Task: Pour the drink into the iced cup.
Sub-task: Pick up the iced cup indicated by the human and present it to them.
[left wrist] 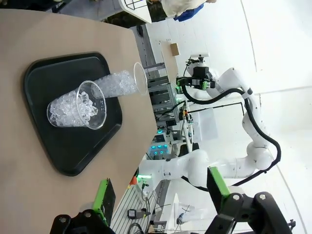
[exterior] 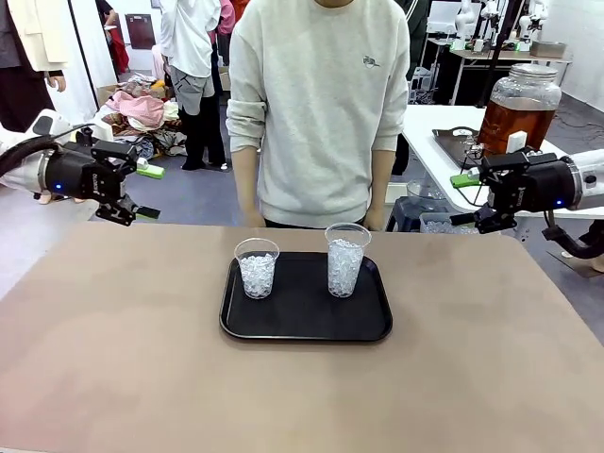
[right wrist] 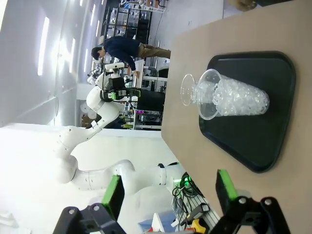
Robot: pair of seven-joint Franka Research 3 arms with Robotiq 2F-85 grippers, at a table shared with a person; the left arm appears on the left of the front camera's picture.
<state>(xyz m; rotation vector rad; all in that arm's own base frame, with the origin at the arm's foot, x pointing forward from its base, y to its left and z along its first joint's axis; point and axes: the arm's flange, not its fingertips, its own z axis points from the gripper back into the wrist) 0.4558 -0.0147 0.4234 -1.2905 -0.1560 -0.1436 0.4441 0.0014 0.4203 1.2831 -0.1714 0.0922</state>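
Two clear plastic cups packed with ice stand on a black tray point(exterior: 302, 316) at mid-table: a shorter cup point(exterior: 257, 268) on the left, a taller cup point(exterior: 346, 260) on the right. Amber-brown liquid fills a big lidded glass jar point(exterior: 517, 118) on a white side table behind my right arm. My left gripper point(exterior: 148, 192) hovers open and empty off the table's far left corner. My right gripper point(exterior: 463, 199) hangs open and empty past the far right corner. The left wrist view has the tray point(left wrist: 73, 151) and shorter cup point(left wrist: 78, 105) nearest; the right wrist view has the taller cup point(right wrist: 234, 100) nearest.
A person in a pale sweatshirt point(exterior: 316, 113) stands at the table's far edge right behind the tray, arms down. The tan tabletop point(exterior: 113, 359) lies bare around the tray. Other people and clutter fill the room behind.
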